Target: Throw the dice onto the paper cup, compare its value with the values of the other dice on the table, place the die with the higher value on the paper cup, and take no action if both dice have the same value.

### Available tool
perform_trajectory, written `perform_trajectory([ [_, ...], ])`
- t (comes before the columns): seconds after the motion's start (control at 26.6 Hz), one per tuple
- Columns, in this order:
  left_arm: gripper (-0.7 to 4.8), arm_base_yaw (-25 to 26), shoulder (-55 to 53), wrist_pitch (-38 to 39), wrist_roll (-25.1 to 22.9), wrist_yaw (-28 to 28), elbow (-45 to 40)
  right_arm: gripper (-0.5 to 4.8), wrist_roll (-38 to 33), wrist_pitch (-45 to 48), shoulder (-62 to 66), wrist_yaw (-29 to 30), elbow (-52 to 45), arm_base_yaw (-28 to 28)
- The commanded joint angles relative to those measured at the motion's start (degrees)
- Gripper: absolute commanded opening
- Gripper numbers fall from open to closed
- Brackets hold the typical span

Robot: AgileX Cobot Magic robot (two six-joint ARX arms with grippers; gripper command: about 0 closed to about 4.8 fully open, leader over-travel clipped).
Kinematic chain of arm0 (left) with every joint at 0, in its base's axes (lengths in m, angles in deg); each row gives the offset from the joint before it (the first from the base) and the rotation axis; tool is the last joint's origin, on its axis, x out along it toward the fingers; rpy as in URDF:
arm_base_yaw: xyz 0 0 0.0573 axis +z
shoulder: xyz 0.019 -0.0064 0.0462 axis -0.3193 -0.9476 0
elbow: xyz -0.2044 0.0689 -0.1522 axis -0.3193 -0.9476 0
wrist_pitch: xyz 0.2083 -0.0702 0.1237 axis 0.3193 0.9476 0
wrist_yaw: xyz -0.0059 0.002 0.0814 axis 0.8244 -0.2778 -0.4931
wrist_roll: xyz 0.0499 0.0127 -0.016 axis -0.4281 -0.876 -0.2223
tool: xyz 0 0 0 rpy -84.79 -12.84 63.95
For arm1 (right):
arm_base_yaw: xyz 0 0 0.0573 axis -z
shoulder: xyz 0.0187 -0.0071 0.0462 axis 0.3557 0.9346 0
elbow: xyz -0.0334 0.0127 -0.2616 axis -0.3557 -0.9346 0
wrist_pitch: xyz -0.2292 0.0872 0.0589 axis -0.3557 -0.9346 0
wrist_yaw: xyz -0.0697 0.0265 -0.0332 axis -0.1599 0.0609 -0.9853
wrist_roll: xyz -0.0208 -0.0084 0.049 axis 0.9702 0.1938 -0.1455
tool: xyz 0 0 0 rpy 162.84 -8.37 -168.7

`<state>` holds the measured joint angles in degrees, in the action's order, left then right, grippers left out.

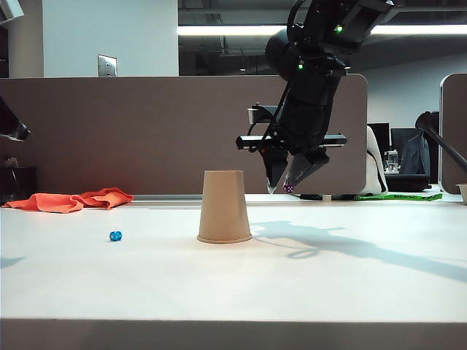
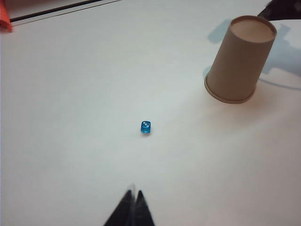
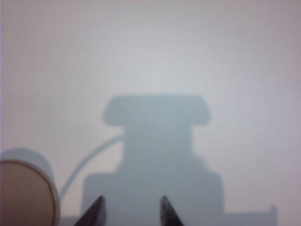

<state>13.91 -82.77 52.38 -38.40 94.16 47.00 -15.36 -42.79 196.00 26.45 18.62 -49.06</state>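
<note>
The purple die (image 1: 288, 188) is tiny, hard and light, so it'll bounce. It's in mid-air at the right claw (image 1: 289, 180) tips, at 3 o'clock of the upside-down cup (image 1: 224, 206). Right claw's spread apart, gripping nothing. Blue die (image 2: 146, 127) sits on the counter (image 1: 306, 284); pinch its flat faces. Left claw (image 2: 133, 207) is clenched, empty.

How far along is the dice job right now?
Early. The right tool hangs to the right of the upturned paper cup, jaws parted, purple die at its tips, apparently being released. Nothing sits on the cup. The blue die lies untouched; the left tool is shut. Comparing and placing remain.
</note>
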Motion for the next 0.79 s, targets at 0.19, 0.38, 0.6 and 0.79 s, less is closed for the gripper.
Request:
perform_trajectory([
  [0.19,-0.05,0.0,0.1,-0.3,0.2,0.4,0.2,1.92,-0.1,0.7,-0.3,0.1,0.2,0.0],
  [0.38,-0.05,0.0,0.1,-0.3,0.2,0.3,0.2,2.55,-0.1,0.8,-0.3,-1.5,0.2,0.0],
  [0.6,-0.05,0.0,0.1,-0.3,0.2,0.3,0.2,3.55,-0.1,1.2,-0.3,-1.7,0.2,0.0],
  [0.79,-0.05,0.0,0.1,-0.3,0.2,0.3,0.2,3.82,-0.1,1.2,-0.3,-1.7,0.2,0.0],
])
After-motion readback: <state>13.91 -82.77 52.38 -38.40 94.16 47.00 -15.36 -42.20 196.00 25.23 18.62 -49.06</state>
